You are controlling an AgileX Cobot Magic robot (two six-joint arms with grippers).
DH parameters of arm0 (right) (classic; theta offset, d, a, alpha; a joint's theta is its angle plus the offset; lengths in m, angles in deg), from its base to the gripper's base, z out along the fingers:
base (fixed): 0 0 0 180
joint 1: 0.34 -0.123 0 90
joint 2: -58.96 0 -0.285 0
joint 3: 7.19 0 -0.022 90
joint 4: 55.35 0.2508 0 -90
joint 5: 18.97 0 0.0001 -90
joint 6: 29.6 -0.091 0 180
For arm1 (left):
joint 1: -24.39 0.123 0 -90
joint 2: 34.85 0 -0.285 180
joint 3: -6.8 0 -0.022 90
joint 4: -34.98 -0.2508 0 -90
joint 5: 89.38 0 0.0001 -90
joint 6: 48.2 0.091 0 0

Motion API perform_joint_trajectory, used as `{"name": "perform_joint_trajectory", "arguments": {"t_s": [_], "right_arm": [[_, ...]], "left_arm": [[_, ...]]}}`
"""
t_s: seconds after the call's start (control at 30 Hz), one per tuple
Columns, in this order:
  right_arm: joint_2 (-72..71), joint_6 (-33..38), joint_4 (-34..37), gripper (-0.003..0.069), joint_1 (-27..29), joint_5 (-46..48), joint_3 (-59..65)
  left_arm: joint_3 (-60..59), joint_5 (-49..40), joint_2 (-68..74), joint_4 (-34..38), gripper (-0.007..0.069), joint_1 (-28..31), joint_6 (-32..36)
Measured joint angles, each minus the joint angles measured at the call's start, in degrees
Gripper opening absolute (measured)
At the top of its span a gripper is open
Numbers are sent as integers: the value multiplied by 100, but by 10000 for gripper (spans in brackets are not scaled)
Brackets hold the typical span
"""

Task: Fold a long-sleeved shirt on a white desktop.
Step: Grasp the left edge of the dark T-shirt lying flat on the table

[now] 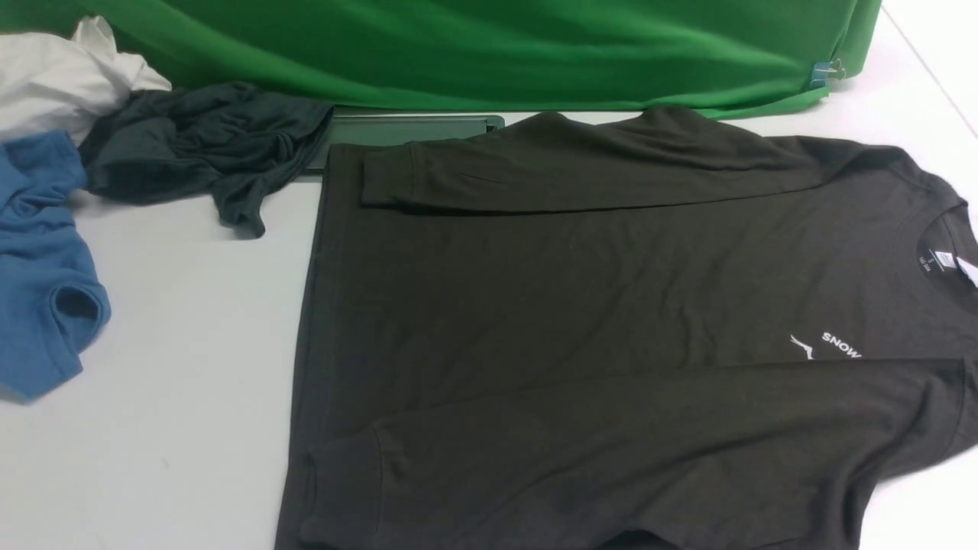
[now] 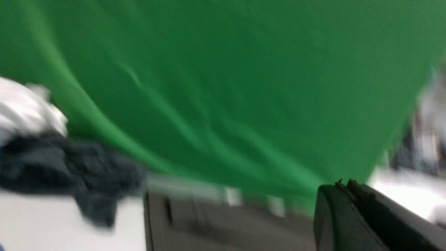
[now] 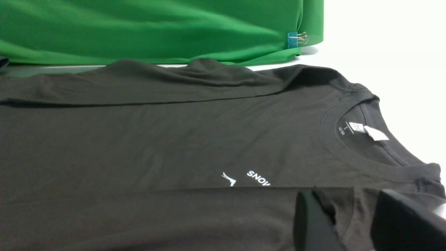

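The long-sleeved shirt point(image 1: 581, 305) lies flat on the white desktop point(image 1: 168, 382), collar to the right, with both sleeves folded along its body. Its white "SNOW" logo point(image 1: 840, 345) and neck label point(image 3: 369, 130) show. Neither gripper appears in the front view. In the right wrist view my right gripper point(image 3: 350, 200) is open well above the table, short of the near sleeve, holding nothing. In the blurred left wrist view my left gripper point(image 2: 345, 184) is shut and empty, raised above the shirt point(image 2: 216, 226) near its hem end.
A dark grey-teal garment point(image 1: 199, 145), a blue garment point(image 1: 38, 267) and a white cloth point(image 1: 61, 76) are heaped at the far left. The green backdrop point(image 1: 497, 46) hangs behind, held by a binder clip point(image 1: 829, 72). The shirt partly covers the grey cable slot point(image 1: 405, 130).
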Motion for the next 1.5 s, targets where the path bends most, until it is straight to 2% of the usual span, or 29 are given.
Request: {"name": "perform_joint_trajectory", "arguments": {"t_s": [0.03, 0.1, 0.2, 0.4, 0.5, 0.67, 0.97, 1.17, 1.23, 1.27, 1.33, 1.43, 1.47, 1.5], "right_arm": [[0, 0, 0, 240, 0, 0, 0], [0, 0, 0, 240, 0, 0, 0], [0, 0, 0, 240, 0, 0, 0], [0, 0, 0, 240, 0, 0, 0], [0, 0, 0, 242, 0, 0, 0], [0, 0, 0, 242, 0, 0, 0], [0, 0, 0, 242, 0, 0, 0], [0, -80, 83, 242, 0, -236, 0], [0, -619, 573, 242, 0, -670, 0], [0, -675, 619, 242, 0, -670, 0], [0, -1440, 1092, 242, 0, -1203, 0], [0, -2252, 1311, 239, 0, -1668, 0], [0, -2293, 1319, 238, 0, -1721, 0], [-2, -2738, 1388, 237, -30, -1556, -47]], "left_arm": [[48, -86, 58, 24, 20, -64, 65], [598, -1308, 935, 341, 20, -465, 845], [888, -2063, 1735, 457, 20, -805, 1325], [1005, -2244, 2991, 733, 20, -1001, 1864], [1005, -2232, 3797, 1197, 20, -1001, 2691], [1186, -2196, 4739, 1545, 20, -1001, 3587], [1649, -2227, 5394, 1668, 20, -1001, 3973], [1671, -2646, 5386, 1729, 20, -1001, 4167], [1671, -2896, 5312, 1755, 20, -1001, 4212], [1671, -2906, 5301, 1754, 20, -1001, 4210], [1671, -2974, 5166, 1766, 20, -1001, 4229], [1671, -3009, 5091, 1826, 20, -1001, 4251], [1671, -3009, 5091, 1841, 20, -1001, 4257], [1671, -3009, 5091, 1918, 20, -1001, 4269]]}}
